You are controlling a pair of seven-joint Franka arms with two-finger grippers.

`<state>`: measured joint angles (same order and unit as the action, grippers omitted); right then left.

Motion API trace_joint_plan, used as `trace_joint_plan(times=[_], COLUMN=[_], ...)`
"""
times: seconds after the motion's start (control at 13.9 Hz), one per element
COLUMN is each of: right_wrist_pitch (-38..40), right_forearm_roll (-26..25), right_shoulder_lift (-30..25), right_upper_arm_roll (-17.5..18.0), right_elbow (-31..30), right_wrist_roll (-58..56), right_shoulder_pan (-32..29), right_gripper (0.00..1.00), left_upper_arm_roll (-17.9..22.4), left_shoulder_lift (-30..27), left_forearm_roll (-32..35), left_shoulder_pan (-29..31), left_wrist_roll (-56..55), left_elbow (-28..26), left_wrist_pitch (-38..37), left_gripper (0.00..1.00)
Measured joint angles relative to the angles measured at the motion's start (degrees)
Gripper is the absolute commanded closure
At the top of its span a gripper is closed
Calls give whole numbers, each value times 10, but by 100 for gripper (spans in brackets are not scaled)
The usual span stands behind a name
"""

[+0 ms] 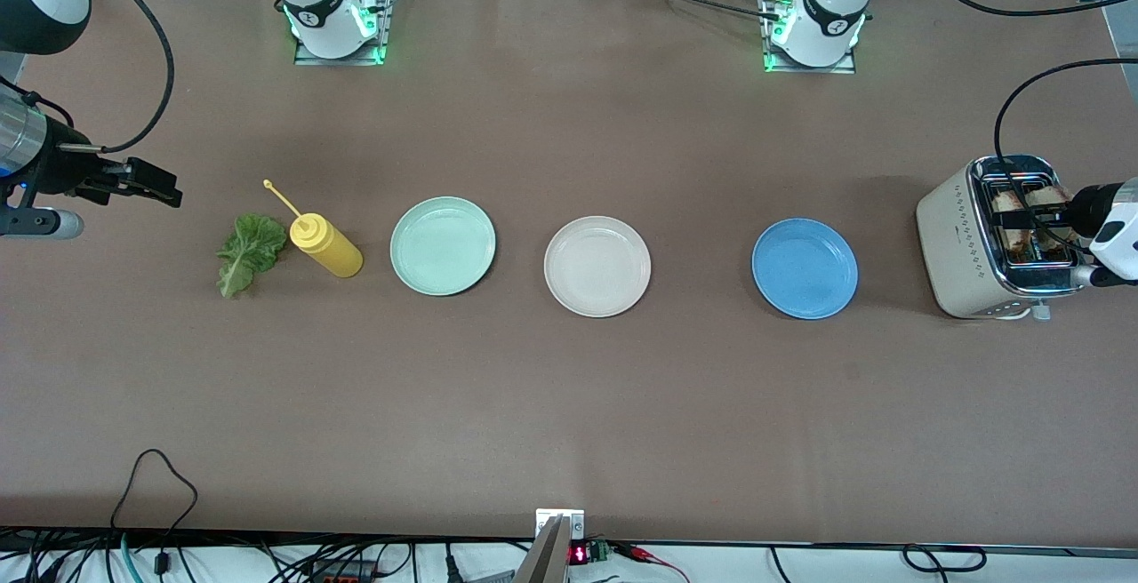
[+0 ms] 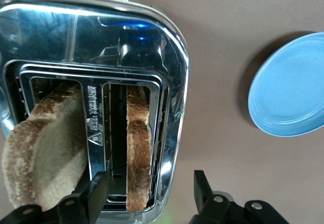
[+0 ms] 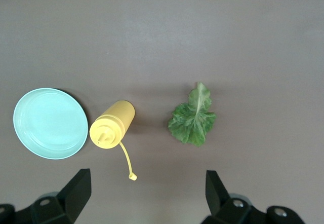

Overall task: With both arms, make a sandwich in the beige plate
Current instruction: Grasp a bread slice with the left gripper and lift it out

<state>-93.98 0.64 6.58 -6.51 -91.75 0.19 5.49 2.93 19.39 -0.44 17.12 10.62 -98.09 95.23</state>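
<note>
Beige plate (image 1: 597, 266) bare; toaster (image 1: 969, 245) with toast (image 2: 137, 148)

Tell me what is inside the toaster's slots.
Each slot of the toaster holds one toast slice: one leans out of its slot, the other stands upright between the left gripper's open fingers. Their lower ends are hidden inside the slots.

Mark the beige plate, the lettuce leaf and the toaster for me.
beige plate (image 1: 597, 290), front view, bare inner floor near the rim.
lettuce leaf (image 1: 246, 251), front view, middle of the leaf.
toaster (image 1: 956, 245), front view, cream side wall.
</note>
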Motion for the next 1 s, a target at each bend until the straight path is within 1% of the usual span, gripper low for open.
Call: trace_joint_plan(times=[0.14, 0.22, 0.29, 0.43, 0.5, 0.57, 0.65, 0.79, 0.93, 1.0], right_wrist_pitch=[0, 0, 0, 0, 0, 0, 0, 0, 0, 0], right_forearm_roll=[0, 0, 0, 0, 0, 0, 0, 0, 0, 0], right_shoulder_lift=[0, 0, 0, 0, 0, 0, 0, 0, 0, 0], right_upper_arm_roll=[0, 0, 0, 0, 0, 0, 0, 0, 0, 0], right_elbow=[0, 0, 0, 0, 0, 0, 0, 0, 0, 0], right_wrist_roll=[0, 0, 0, 0, 0, 0, 0, 0, 0, 0], right_shoulder_pan=[0, 0, 0, 0, 0, 0, 0, 0, 0, 0], right_gripper=[0, 0, 0, 0, 0, 0, 0, 0, 0, 0], left_upper_arm_roll=[0, 0, 0, 0, 0, 0, 0, 0, -1, -2], left_shoulder_lift=[5, 8, 11, 15, 15, 15, 15, 15, 13, 12], left_forearm_roll=[0, 0, 0, 0, 0, 0, 2, 10, 11, 12], left_shoulder_pan=[0, 1, 1, 3, 4, 5, 6, 6, 6, 6], left_wrist_roll=[0, 0, 0, -1, -1, -1, -1, 0, 4, 13], left_elbow=[-3, -4, -4, -4, -4, -3, -2, 9, 38, 61], left_wrist_pitch=[0, 0, 0, 0, 0, 0, 0, -14, -43, -64], left_gripper=[32, 39, 49, 78, 90, 98, 99, 99, 99, 99])
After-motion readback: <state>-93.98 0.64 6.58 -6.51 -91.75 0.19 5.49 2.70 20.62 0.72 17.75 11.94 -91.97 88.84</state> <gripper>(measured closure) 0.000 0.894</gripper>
